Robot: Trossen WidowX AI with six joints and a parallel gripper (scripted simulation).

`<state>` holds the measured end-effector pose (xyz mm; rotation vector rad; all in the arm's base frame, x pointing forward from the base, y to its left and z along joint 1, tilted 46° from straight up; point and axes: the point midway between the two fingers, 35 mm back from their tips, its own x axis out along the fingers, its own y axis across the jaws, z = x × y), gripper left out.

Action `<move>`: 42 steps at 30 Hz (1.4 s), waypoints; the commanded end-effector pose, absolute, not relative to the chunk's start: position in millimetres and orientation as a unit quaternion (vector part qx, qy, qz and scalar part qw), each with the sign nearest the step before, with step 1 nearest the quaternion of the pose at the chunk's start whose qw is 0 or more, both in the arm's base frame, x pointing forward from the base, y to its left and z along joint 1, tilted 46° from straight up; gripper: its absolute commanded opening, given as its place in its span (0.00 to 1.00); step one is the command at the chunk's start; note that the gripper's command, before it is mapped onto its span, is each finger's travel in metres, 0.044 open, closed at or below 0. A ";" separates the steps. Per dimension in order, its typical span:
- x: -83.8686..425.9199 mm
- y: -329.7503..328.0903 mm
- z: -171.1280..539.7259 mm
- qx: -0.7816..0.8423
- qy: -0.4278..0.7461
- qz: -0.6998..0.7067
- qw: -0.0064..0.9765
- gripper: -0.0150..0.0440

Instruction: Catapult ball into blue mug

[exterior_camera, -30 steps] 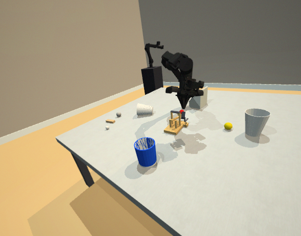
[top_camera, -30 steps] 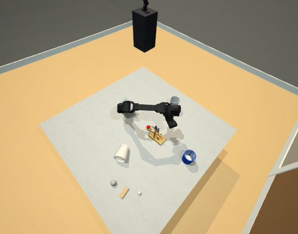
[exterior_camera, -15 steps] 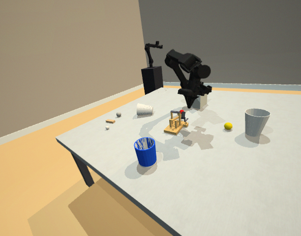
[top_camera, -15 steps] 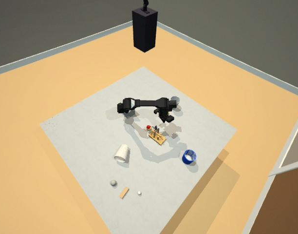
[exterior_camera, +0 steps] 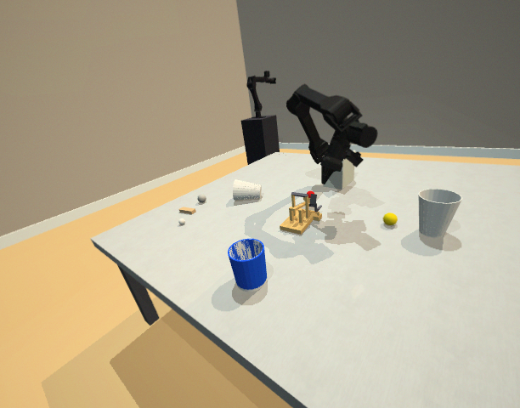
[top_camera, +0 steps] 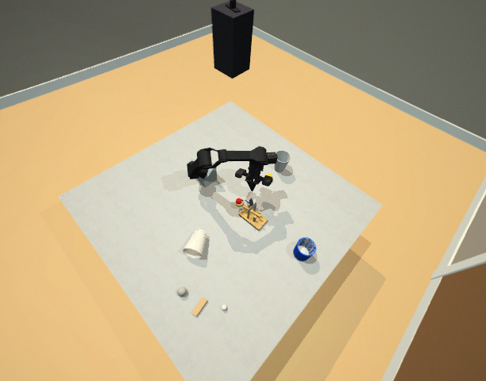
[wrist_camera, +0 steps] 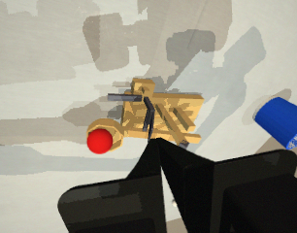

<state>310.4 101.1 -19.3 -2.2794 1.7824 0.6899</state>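
The red ball (top_camera: 238, 201) (exterior_camera: 310, 193) (wrist_camera: 99, 141) sits in the cup at the end of the catapult's throwing arm. The wooden catapult (top_camera: 258, 224) (exterior_camera: 290, 227) (wrist_camera: 193, 103) stands on the table, its cup end toward the robot's base side and its base's other end pointing roughly toward the blue mug's side. Exact aim cannot be told. The blue mug (top_camera: 302, 255) (exterior_camera: 251, 273) (wrist_camera: 280, 121) stands upright, apart from the catapult. My gripper (top_camera: 252, 189) (exterior_camera: 325, 182) (wrist_camera: 155, 143) is shut and empty, pointing down above the table near the catapult's cup end. In the wrist view its tips overlap the throwing arm's edge.
A yellow ball (top_camera: 269, 175) (exterior_camera: 390, 218) and a grey cup (top_camera: 281, 163) (exterior_camera: 433, 217) are on one side of the catapult. A white cup (top_camera: 196, 242) (exterior_camera: 247, 191) lies on its side opposite. Beyond it are a grey ball (top_camera: 181, 291), an orange block (top_camera: 199, 306) and a small white ball (top_camera: 224, 306).
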 end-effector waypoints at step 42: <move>284.2 61.7 -41.4 -0.771 0.575 0.265 -0.068 0.25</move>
